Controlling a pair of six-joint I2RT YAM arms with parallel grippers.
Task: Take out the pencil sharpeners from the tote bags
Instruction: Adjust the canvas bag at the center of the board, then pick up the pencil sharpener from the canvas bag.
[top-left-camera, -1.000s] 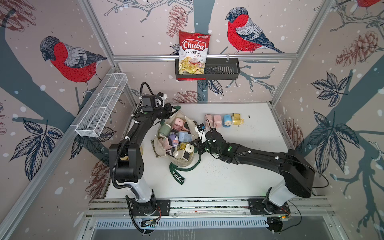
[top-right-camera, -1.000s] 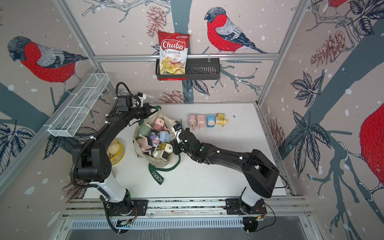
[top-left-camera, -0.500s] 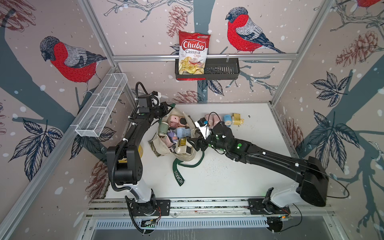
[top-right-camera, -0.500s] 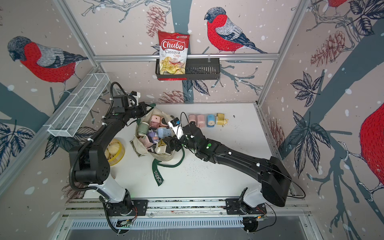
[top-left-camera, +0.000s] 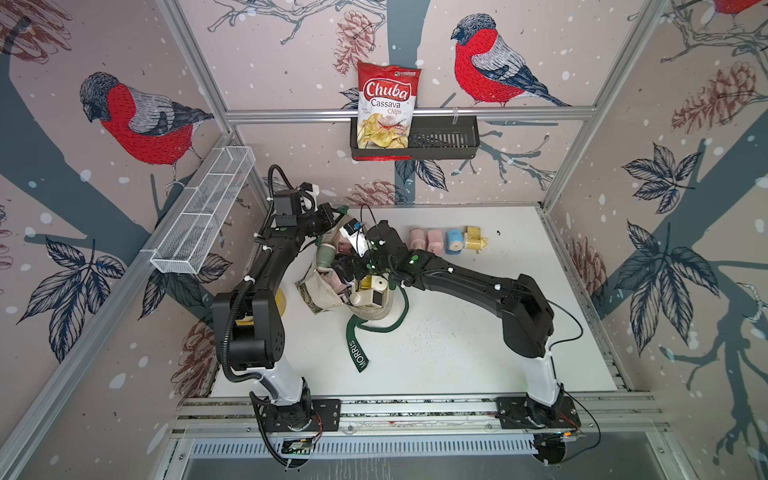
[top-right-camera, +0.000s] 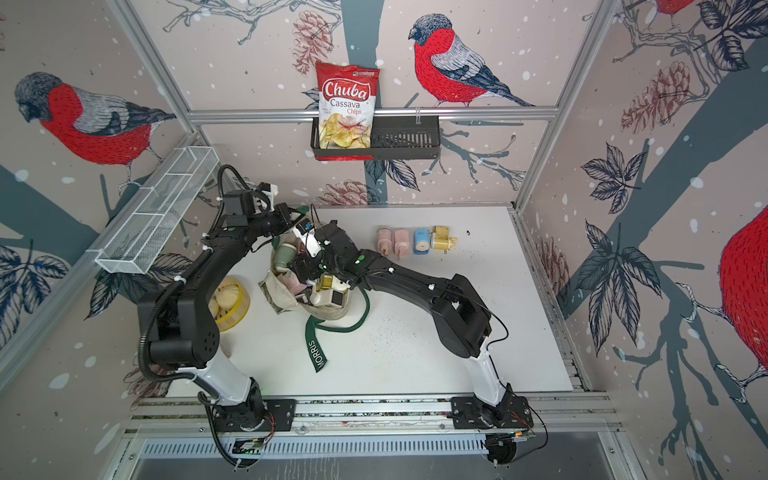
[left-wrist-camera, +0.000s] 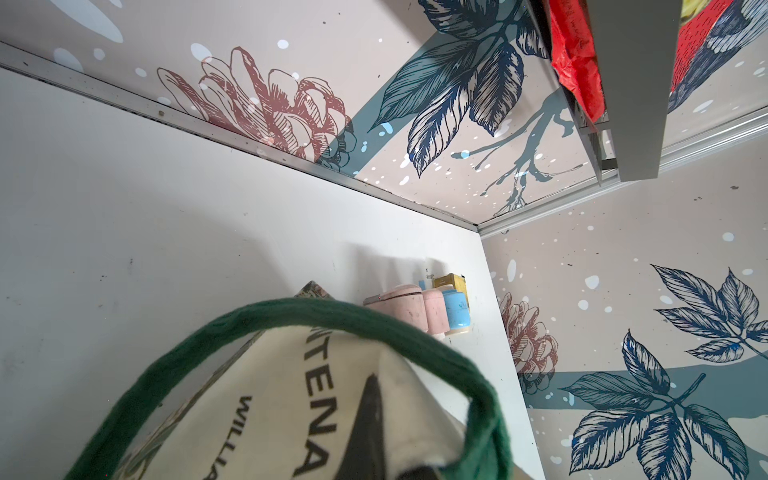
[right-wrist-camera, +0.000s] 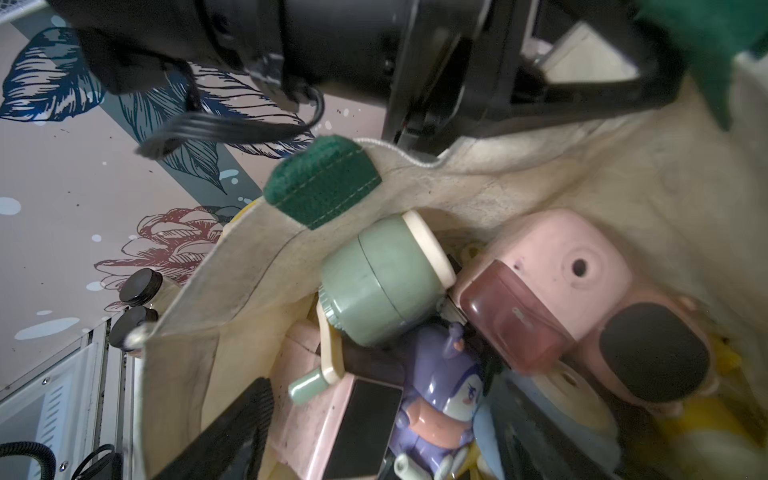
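Observation:
The cream tote bag (top-left-camera: 322, 291) (top-right-camera: 280, 291) lies open at the table's left-middle, full of pencil sharpeners. My left gripper (top-left-camera: 332, 216) (left-wrist-camera: 374, 415) is shut on the bag's far rim, holding it up by the green handle (left-wrist-camera: 291, 316). My right gripper (top-left-camera: 349, 266) (right-wrist-camera: 386, 415) reaches into the bag's mouth, open. Its fingers (right-wrist-camera: 232, 432) straddle a pink sharpener with a dark drawer (right-wrist-camera: 316, 415) and a purple one (right-wrist-camera: 440, 399). A green sharpener (right-wrist-camera: 382, 286) and a pink one (right-wrist-camera: 573, 282) lie beyond. Two pink (top-left-camera: 415, 239) (top-left-camera: 435, 241), a blue (top-left-camera: 454, 241) and a yellow sharpener (top-left-camera: 473, 239) stand on the table.
A yellow bowl (top-right-camera: 232, 307) of pale discs sits left of the bag. The bag's other handle, lettered MORRIS (top-left-camera: 359, 353), trails toward the front. A chips bag (top-left-camera: 386, 108) stands in a black basket (top-left-camera: 444, 141) on the back wall; a wire basket (top-left-camera: 203, 216) hangs left.
My right gripper has moved left from the bag's right side into its mouth, and its jaws have opened wider. The left gripper has kept its hold on the rim.

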